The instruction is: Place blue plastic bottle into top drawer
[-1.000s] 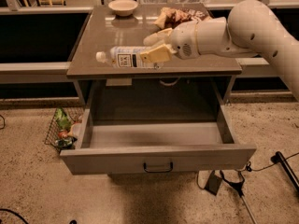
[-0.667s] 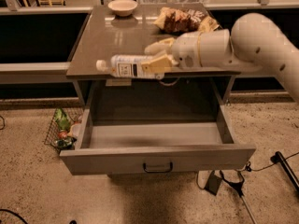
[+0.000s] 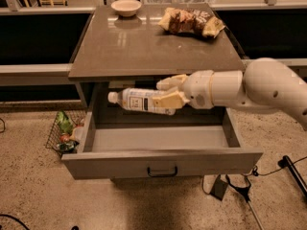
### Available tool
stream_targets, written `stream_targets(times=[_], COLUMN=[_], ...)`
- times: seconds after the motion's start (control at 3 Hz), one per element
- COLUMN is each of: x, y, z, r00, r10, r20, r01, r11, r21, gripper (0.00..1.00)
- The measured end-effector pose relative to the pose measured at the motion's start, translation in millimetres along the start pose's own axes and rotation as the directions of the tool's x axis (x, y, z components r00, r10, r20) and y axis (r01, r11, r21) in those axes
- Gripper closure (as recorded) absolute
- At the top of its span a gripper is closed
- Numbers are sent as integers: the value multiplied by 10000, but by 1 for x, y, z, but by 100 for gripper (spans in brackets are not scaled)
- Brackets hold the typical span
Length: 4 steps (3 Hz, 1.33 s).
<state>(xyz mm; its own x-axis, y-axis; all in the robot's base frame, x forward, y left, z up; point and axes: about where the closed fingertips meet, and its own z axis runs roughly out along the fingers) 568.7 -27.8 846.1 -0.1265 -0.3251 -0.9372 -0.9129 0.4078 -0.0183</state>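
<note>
Beneath the pincer [image 3: 168, 92], the top drawer [image 3: 163, 161] stands pulled out, its grey floor showing, as a Google Everyday Robot works through a put-away job. The pincer pinches the blue plastic bottle [image 3: 136, 100] near its base, one pale finger above it and one below. It holds the bottle lying on its side, with the white cap pointing away from the pincer toward the drawer's left wall as the camera sees it. Bottle and pincer hang just under the front edge of the tabletop [image 3: 144, 47] and above the drawer cavity, and the bottle appears to touch neither.

Judged from this, the pick-up is done and the carry is most of the way through. The bottle is off the tabletop and seems to sit over the drawer's rear half. What looks to be left is the lowering, the release and the withdrawal of the arm [image 3: 268, 87], which reaches in from the camera's right.

Above and behind the pincer, snack bags [image 3: 191, 20] and a small bowl [image 3: 126, 7] lie on the tabletop and take no part. The drawer's dark handle [image 3: 162, 171] sits well below and in front of the pincer. A wire basket [image 3: 64, 131] stands on the floor beyond the bottle's cap end.
</note>
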Motion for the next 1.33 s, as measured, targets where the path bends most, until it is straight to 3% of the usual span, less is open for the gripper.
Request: stream_targets(times=[0.33, 0.67, 1.0, 1.33], x=[40, 76, 114, 130], y=[-3, -27, -60, -77], z=[-7, -17, -27, -32], r00=[9974, 9921, 9834, 9781], r10=[563, 1089, 1715, 2012], r20=[-459, -630, -586, -525], r01=[-532, -982, -1540, -1814], r11=[9963, 9832, 9612, 9490], r21=[675, 1535, 2288, 2578], gripper=[100, 82, 51, 28])
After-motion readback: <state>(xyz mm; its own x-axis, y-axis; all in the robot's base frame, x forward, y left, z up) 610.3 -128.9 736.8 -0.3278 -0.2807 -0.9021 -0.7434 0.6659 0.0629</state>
